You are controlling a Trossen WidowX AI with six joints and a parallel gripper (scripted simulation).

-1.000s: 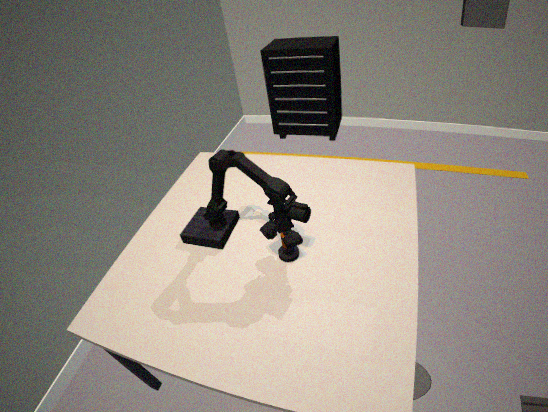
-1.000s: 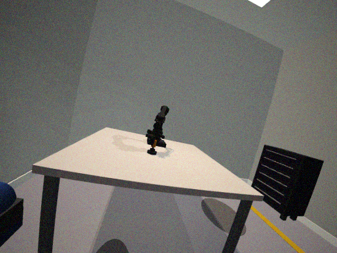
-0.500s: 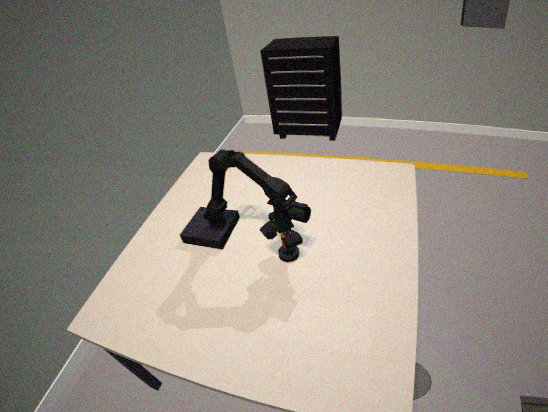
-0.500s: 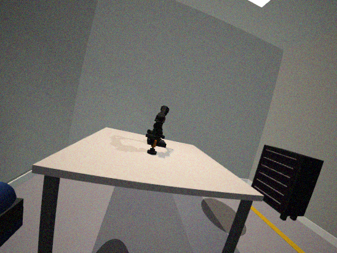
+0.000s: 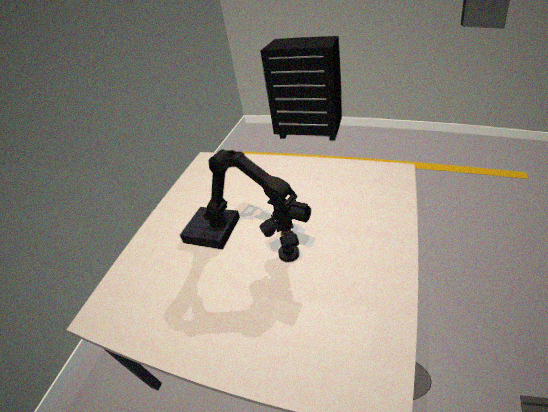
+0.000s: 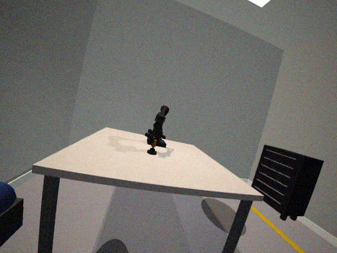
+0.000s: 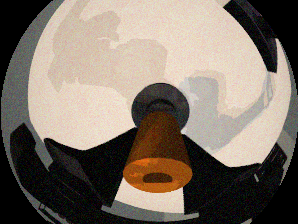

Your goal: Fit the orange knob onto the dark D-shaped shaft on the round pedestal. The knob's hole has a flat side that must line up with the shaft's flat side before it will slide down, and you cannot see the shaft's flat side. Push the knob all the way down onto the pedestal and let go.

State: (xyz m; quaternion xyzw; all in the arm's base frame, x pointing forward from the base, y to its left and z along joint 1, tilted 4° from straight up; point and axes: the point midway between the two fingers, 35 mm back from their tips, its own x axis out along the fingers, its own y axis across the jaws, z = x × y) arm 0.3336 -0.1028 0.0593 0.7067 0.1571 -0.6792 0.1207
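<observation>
The orange knob (image 6: 154, 143) (image 7: 156, 145) is upright between the fingers of my gripper (image 5: 289, 238) (image 7: 158, 135). The gripper is shut on it. Its near end, with a D-shaped hole, faces the wrist camera. In the top view the fingers hide all but a sliver of it. The dark round pedestal (image 5: 288, 255) (image 6: 151, 152) (image 7: 141, 112) stands on the table directly below. In the exterior view the knob's lower end is above the pedestal's base, with a dark upright part between them. Whether the shaft's tip is inside the knob cannot be told; its flat side is hidden.
The arm's base (image 5: 210, 229) stands on the pale table (image 5: 350, 300) (image 6: 101, 159), to the left of the pedestal in the top view. Shadows of the arm fall across the table. A dark drawer cabinet (image 5: 302, 90) (image 6: 289, 181) stands on the floor beyond the table.
</observation>
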